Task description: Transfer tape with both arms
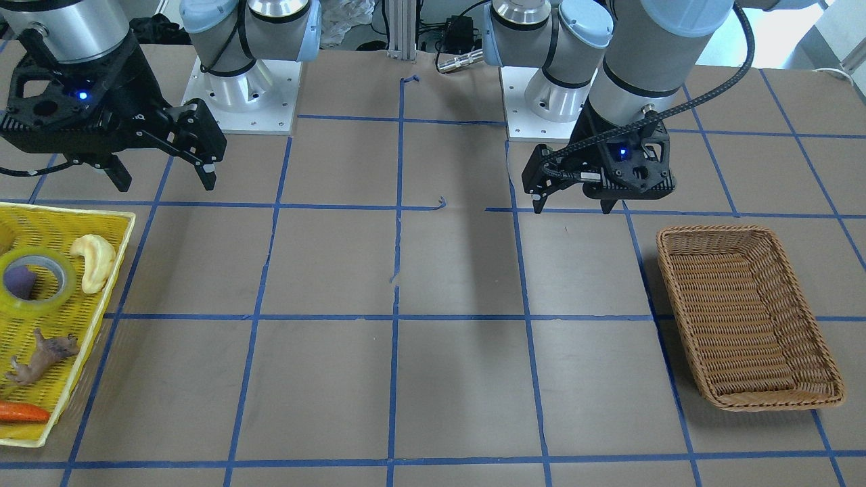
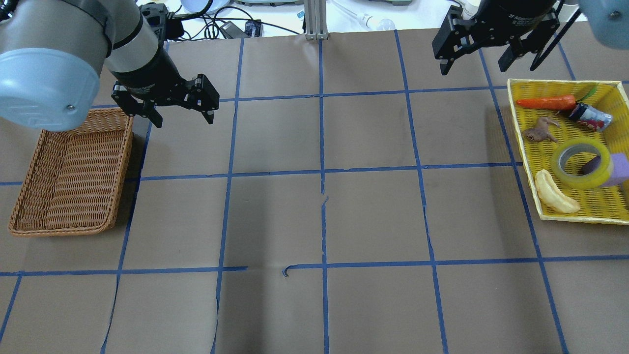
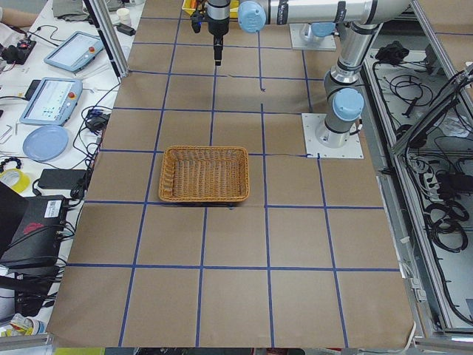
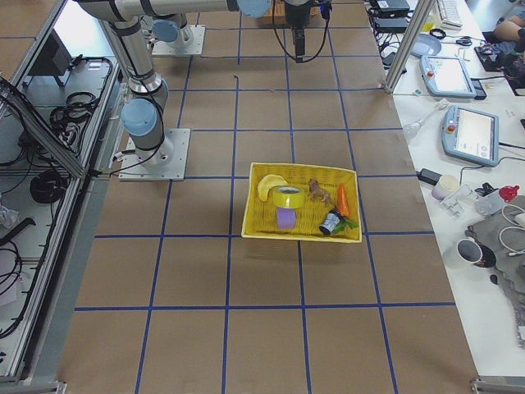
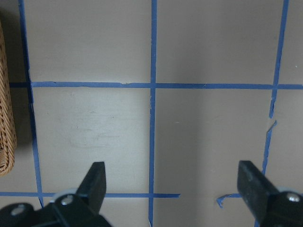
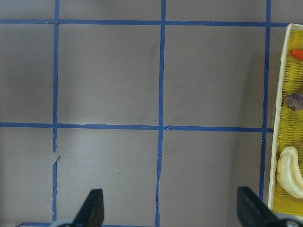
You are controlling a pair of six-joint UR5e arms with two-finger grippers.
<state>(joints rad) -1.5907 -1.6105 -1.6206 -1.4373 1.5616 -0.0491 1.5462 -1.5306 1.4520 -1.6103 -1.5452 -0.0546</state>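
- Table [image 2: 373, 216]: brown paper surface marked with a blue tape grid [image 2: 322, 147]
- Wicker basket [image 2: 29, 228]: left edge of the overhead view
- Yellow basket [image 2: 560, 84]: right edge, with the tape [image 2: 582, 163] lying flat inside, just beside a banana [image 2: 555, 199]
- Open paper runs between the two baskets
- Left gripper [image 2: 184, 121]: fingers apart, beside the wicker basket's upper corner
- Right gripper [image 2: 474, 68]: fingers apart, upper right, well apart from the tape

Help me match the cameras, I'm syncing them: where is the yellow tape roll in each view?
Front-facing: tape at far left.
Overhead: tape at right.
Exterior right: tape at centre.
Exterior left: not visible.
Left wrist: not in it.
Right wrist: not in it.
Shared landmark: the yellow basket holding it, banana beside.
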